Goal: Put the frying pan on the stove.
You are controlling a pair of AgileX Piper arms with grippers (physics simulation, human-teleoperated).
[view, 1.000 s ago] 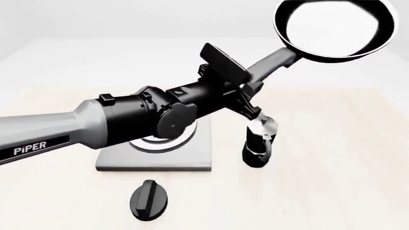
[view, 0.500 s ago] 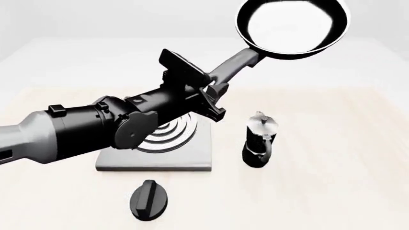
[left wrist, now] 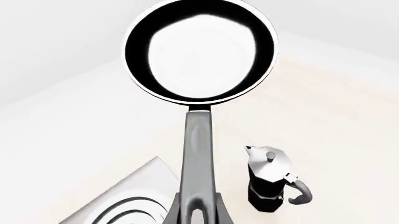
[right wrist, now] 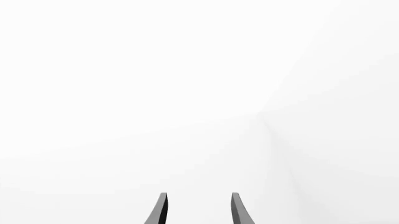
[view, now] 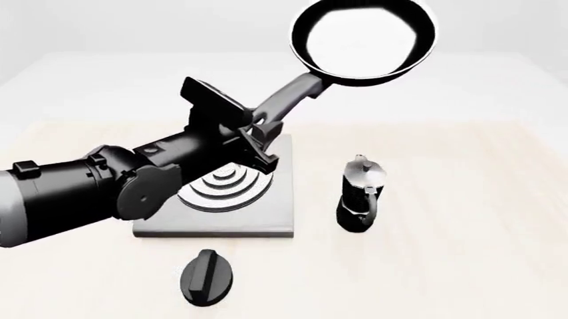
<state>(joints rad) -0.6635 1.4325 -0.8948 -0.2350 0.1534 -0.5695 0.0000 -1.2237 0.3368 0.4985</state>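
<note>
In the front view, your left gripper (view: 259, 127) pinches the handle of the frying pan (view: 365, 41), which hangs in the air at the upper middle of the frame, beyond the far right corner of the stove (view: 217, 199). The stove lies at centre left on the table (view: 461, 266), the moka pot (view: 360, 194) just to its right, a black oval knob (view: 207, 277) in front.

In the left wrist view, you see the frying pan (left wrist: 199, 51) held above the table, with the stove (left wrist: 124, 203) and moka pot (left wrist: 269, 179) below.

In the right wrist view, your right gripper (right wrist: 198, 210) stands spread, holding nothing, against plain white.
</note>
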